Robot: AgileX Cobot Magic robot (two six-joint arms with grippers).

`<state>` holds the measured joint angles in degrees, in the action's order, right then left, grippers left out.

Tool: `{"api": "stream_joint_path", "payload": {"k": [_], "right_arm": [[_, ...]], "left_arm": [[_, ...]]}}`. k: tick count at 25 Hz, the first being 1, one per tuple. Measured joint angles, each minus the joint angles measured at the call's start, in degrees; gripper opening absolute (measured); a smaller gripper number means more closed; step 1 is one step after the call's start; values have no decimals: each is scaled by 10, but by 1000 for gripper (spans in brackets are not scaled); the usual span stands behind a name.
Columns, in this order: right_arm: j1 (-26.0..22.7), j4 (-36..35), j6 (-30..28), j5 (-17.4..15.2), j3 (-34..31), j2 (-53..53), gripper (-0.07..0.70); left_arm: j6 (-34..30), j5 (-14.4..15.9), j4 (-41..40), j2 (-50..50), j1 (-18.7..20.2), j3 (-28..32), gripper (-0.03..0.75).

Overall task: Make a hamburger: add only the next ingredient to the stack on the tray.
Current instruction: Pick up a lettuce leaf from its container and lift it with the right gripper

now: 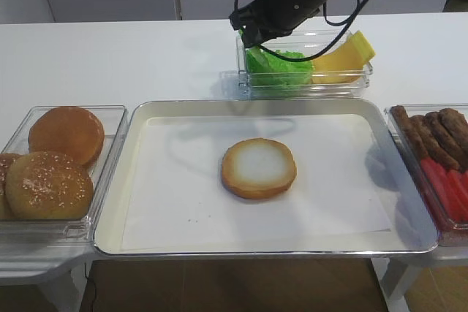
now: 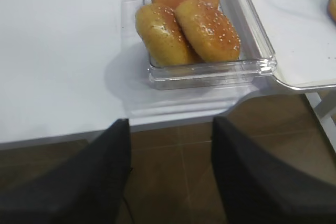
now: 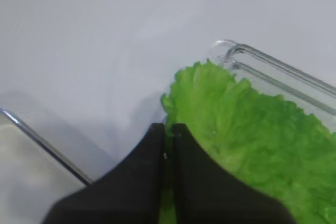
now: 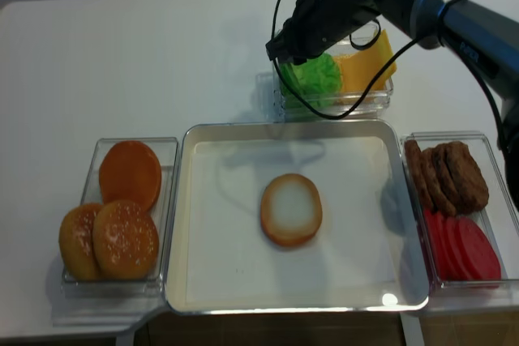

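A: Where does the right gripper (image 3: 169, 140) stand against the lettuce leaf (image 3: 252, 140)?

B: At the leaf's left edge, inside the clear container (image 1: 303, 82) behind the tray (image 1: 131, 129). In the wrist view its two dark fingers are pressed together, with the frilly green rim running in between them, so it is clamped on the leaf's edge.

A: And the rest of the leaf?

B: It lies in the container, beside the yellow cheese slices (image 1: 344, 56), on the side away from them.

A: The stack?

B: The bun bottom (image 1: 259, 168) sits bare near the middle of the tray, well apart from the leaf.

A: The left gripper (image 2: 170, 145)?

B: Jaws wide apart, holding nothing, hanging off the table edge near the whole buns (image 2: 186, 24).
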<state>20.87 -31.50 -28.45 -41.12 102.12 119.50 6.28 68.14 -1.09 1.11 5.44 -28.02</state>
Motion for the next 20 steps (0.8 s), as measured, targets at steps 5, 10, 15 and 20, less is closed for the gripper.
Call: {"api": "stream_joint_path", "payload": {"k": [5, 10, 15, 20], "right_arm": [[0, 31, 12, -40, 0, -45, 20], [0, 76, 72, -109, 0, -101, 19], [0, 83, 110, -182, 0, -149, 19], [0, 88, 129, -217, -21, -197, 19]], "left_arm": [[0, 0, 0, 0, 0, 0, 372], [0, 0, 0, 0, 0, 0, 372], [0, 0, 0, 0, 0, 0, 372], [0, 0, 0, 0, 0, 0, 372]]}}
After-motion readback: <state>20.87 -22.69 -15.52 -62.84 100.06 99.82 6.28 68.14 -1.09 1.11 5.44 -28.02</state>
